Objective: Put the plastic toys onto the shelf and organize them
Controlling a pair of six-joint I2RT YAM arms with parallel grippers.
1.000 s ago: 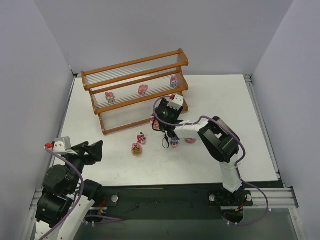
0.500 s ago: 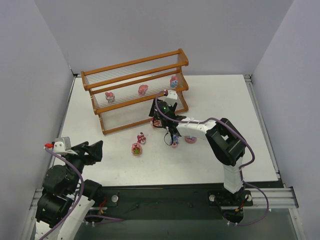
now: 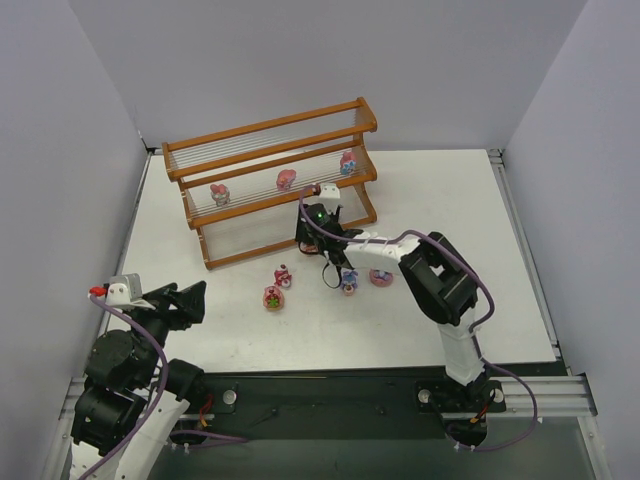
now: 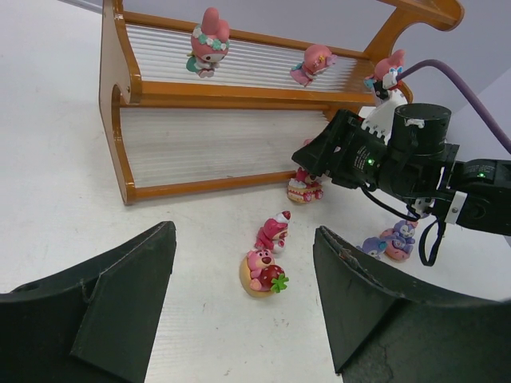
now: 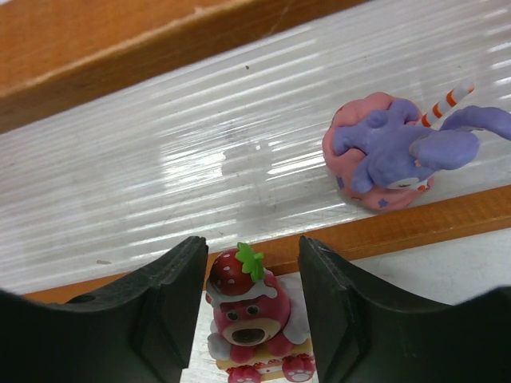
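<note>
Pick-up step: R pincer (image 5: 253, 257) sits half-open astride the strawberry-bear toy (image 5: 249, 319) on the desk (image 5: 455, 311), just in front of the shelf (image 5: 120, 48) – can't tell if it grips yet – next: close squarely, lift clear w/o knocking the purple toy (image 5: 391, 152)

Left arm (image 3: 130, 350) is folded low by its base, elbow tucked, forearm about level. Left hand (image 3: 195, 293) sits out ahead of the forearm, well above the bench (image 3: 500, 300). Left fingers (image 4: 120, 311) are spread wide with nothing between them.

Right arm (image 3: 440, 280) reaches forward and across toward the left side, elbow raised, forearm nearly level. The wrist is bent so right hand (image 3: 308, 240) tips downward, fingertips low near the bench. Right fingers (image 5: 160, 319) are parted, with a narrower gap than the left hand's. Whether the pads press on anything cannot be told.
</note>
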